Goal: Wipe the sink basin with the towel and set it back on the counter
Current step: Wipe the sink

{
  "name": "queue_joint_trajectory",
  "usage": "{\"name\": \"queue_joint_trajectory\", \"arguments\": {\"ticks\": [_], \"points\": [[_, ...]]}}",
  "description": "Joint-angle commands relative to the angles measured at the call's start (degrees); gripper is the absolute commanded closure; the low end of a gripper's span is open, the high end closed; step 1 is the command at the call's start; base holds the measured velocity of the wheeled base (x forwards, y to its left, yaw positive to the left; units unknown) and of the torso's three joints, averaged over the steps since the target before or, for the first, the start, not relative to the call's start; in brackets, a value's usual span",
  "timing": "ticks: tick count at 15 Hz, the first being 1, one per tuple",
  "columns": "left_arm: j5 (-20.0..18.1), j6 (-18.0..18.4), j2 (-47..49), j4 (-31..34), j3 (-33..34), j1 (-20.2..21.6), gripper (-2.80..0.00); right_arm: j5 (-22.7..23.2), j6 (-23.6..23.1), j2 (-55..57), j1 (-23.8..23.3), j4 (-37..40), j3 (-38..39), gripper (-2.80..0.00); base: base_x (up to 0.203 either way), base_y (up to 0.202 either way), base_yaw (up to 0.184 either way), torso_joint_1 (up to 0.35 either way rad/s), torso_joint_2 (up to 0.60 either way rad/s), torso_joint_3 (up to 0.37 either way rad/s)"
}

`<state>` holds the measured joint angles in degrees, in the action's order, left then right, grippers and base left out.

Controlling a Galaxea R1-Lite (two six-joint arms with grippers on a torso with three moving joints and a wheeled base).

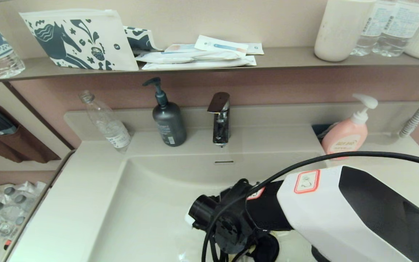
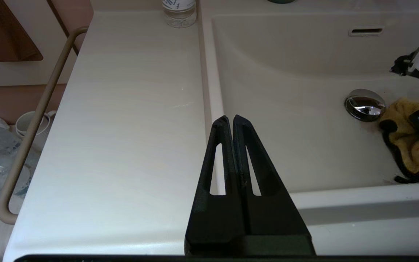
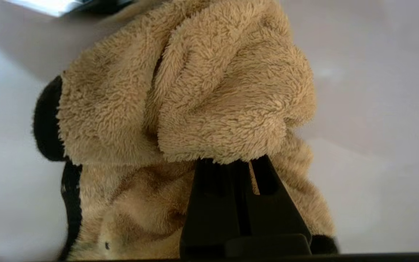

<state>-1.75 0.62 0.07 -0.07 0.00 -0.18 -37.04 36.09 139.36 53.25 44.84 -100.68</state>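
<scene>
The mustard-yellow fluffy towel (image 3: 209,91) with black trim lies bunched on the floor of the off-white sink basin (image 2: 296,91), right beside the chrome drain plug (image 2: 365,104). My right gripper (image 3: 235,163) is shut on the towel (image 2: 406,145), its fingertips buried in the pile. In the head view my right arm (image 1: 340,207) reaches down into the sink basin (image 1: 151,203) and hides the towel. My left gripper (image 2: 232,118) is shut and holds nothing, hovering over the counter (image 2: 129,109) at the basin's left rim.
Along the back ledge stand a clear plastic bottle (image 1: 106,122), a grey pump bottle (image 1: 168,122), the faucet (image 1: 220,118) and a pink pump bottle (image 1: 347,133). A black cable (image 1: 304,163) arcs over my right arm. A rail (image 2: 31,127) runs along the counter's left edge.
</scene>
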Motion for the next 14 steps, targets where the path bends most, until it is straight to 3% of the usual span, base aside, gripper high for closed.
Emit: {"name": "queue_joint_trajectory", "arguments": {"ticks": [1, 4, 7, 14], "points": [[0.0, 0.0, 0.0, 0.0, 0.0, 0.0, 0.0, -2.2, 1.2, -1.2, -3.1, 0.2, 1.0, 0.0, 0.0, 0.0, 0.0, 0.0, 0.0, 0.0], [0.0, 0.0, 0.0, 0.0, 0.0, 0.0, 0.0, -5.1, 1.7, -1.1, -6.3, -0.5, 0.5, 0.0, 0.0, 0.0, 0.0, 0.0, 0.0, 0.0], [0.0, 0.0, 0.0, 0.0, 0.0, 0.0, 0.0, -5.8, 1.6, -0.7, -8.8, -8.4, 0.3, 0.0, 0.0, 0.0, 0.0, 0.0, 0.0, 0.0], [0.0, 0.0, 0.0, 0.0, 0.0, 0.0, 0.0, -8.1, 1.0, 0.9, -8.8, -20.2, -4.8, 0.0, 0.0, 0.0, 0.0, 0.0, 0.0, 0.0]]}}
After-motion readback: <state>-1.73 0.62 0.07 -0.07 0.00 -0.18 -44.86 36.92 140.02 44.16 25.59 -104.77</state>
